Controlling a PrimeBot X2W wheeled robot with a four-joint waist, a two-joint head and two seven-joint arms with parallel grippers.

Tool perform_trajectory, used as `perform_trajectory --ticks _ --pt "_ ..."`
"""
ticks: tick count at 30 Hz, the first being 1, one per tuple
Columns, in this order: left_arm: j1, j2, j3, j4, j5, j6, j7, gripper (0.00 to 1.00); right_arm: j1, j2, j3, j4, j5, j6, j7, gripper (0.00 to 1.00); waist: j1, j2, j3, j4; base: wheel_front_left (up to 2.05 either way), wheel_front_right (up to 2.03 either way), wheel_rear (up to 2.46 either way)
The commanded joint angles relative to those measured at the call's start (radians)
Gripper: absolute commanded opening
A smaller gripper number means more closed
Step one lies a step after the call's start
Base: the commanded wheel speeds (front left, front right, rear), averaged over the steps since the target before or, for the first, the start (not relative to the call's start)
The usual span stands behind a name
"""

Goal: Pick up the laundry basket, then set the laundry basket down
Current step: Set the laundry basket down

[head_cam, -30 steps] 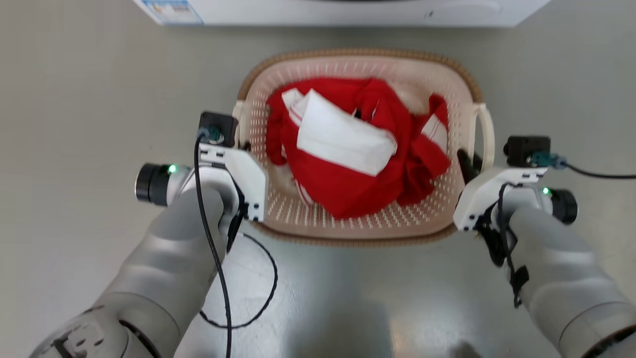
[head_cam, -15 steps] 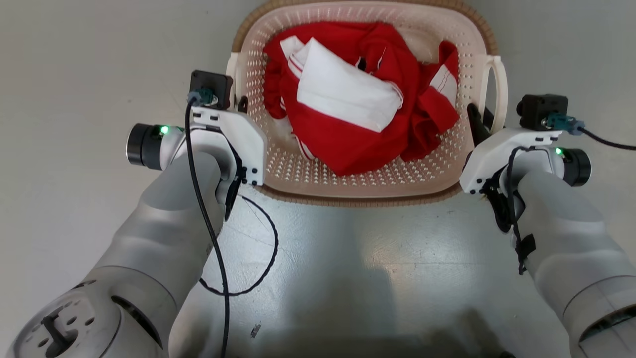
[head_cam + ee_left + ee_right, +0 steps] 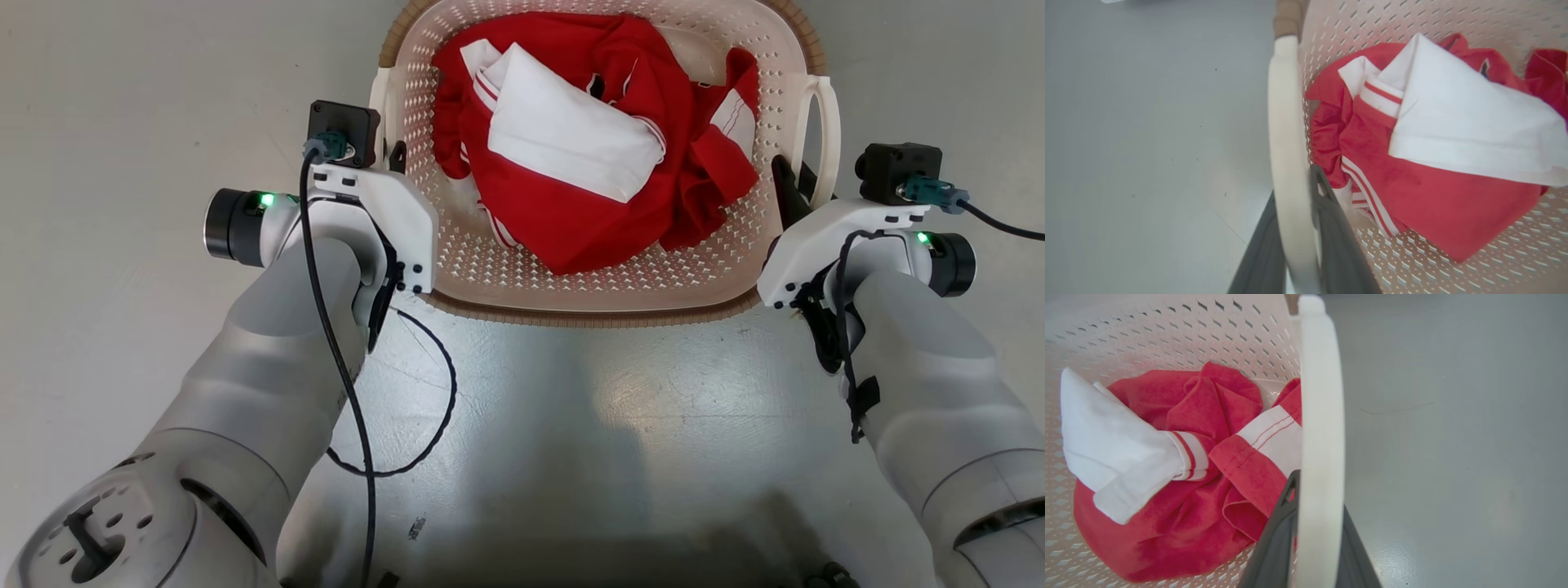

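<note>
L gripper (image 3: pixel 1294 184), R gripper (image 3: pixel 1318 494) clamp 2 handles (image 3: pixel 830 122) of laundry basket (image 3: pixel 604 315) w/ clothes (image 3: pixel 571 233).

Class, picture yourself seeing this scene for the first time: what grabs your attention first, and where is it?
The bright red and white clothes heaped in the cream laundry basket at the top centre of the head view stand out first. Next, the left gripper clamps the basket's left handle and the right gripper its right handle.

The laundry basket (image 3: pixel 571 282) is matt perforated plastic, the clothes (image 3: pixel 571 220) soft cloth, the floor (image 3: pixel 571 408) smooth and glossy.
</note>
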Motion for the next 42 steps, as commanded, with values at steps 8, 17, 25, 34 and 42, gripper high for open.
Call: perform_trajectory --ticks 8,17,25,34,42 --pt "-0.024 0.022 0.007 0.003 -0.001 0.013 -0.012 0.0 0.025 0.025 -0.057 -0.01 -0.076 0.006 -0.015 0.0 0.0 0.0 0.011 -0.004 0.0 0.0 0.0" --pt "-0.023 0.021 0.011 0.004 -0.013 0.028 0.002 0.21 0.011 0.033 -0.13 -0.011 -0.146 0.006 -0.015 0.95 0.0 0.0 0.018 -0.004 0.0 0.0 0.0" --pt "-0.024 0.02 0.016 0.005 -0.023 0.036 -0.01 1.0 0.011 0.035 -0.199 -0.018 -0.214 0.006 -0.015 1.0 0.0 0.0 0.016 -0.001 0.0 0.0 0.0" --pt "-0.01 0.02 0.02 -0.002 -0.043 0.026 -0.015 1.0 0.024 0.039 -0.267 -0.036 -0.283 0.006 -0.015 1.0 0.0 0.0 -0.002 0.005 0.0 0.0 0.0" --pt "0.03 0.019 0.023 -0.048 -0.065 0.015 -0.043 1.0 0.076 0.04 -0.282 -0.117 -0.287 0.006 -0.015 1.0 0.0 0.0 -0.076 0.007 0.0 0.0 0.0"
